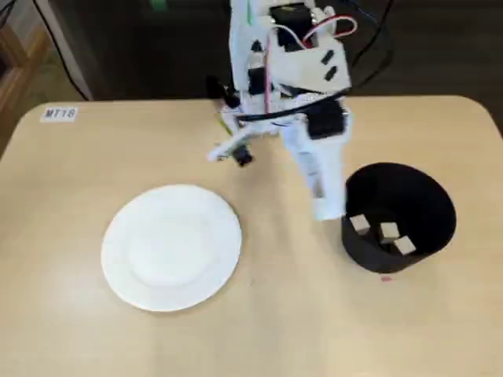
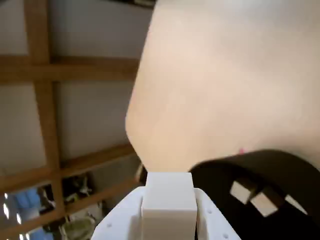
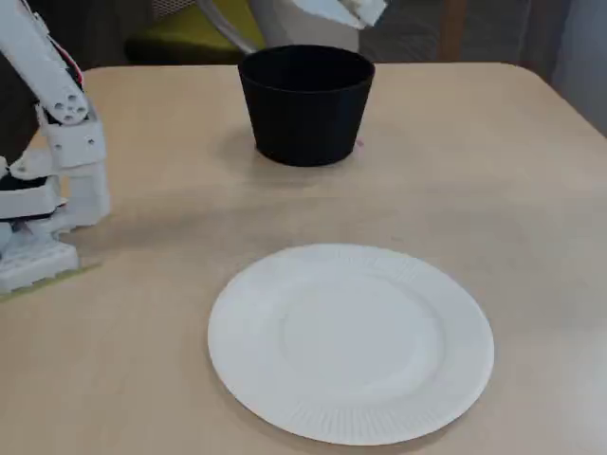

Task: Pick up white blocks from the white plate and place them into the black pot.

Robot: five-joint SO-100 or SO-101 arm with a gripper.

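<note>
White blocks (image 1: pixel 388 231) lie in the bottom of the black pot (image 1: pixel 409 206), three of them as far as I can count in a fixed view, and the wrist view shows the same pale cubes (image 2: pixel 263 202) clustered on the dark floor of the pot (image 2: pixel 280 172). The white plate (image 1: pixel 171 246) sits well apart from the pot on the tan table (image 1: pixel 71 204), and in both fixed views its surface is bare (no cube left on it that I can find). My gripper (image 1: pixel 328 206) hangs just beside the pot's rim, on the plate side, tilted down toward it. I judge the placing to be nearly finished, but I still hold a cube, so the sensible move is to bring it over the pot and let go without clipping the pot wall, since a tall, light pot could be nudged or tipped by a sideways brush. In the wrist view a white blocky piece (image 2: pixel 169 202) sits squarely in the middle of my gripper's frame; I take it for a held cube, with my jaws closed on it. The other fixed view cuts the gripper (image 3: pixel 343 11) off at the top edge and looks at the pot (image 3: pixel 305 104) too low to see inside.
</note>
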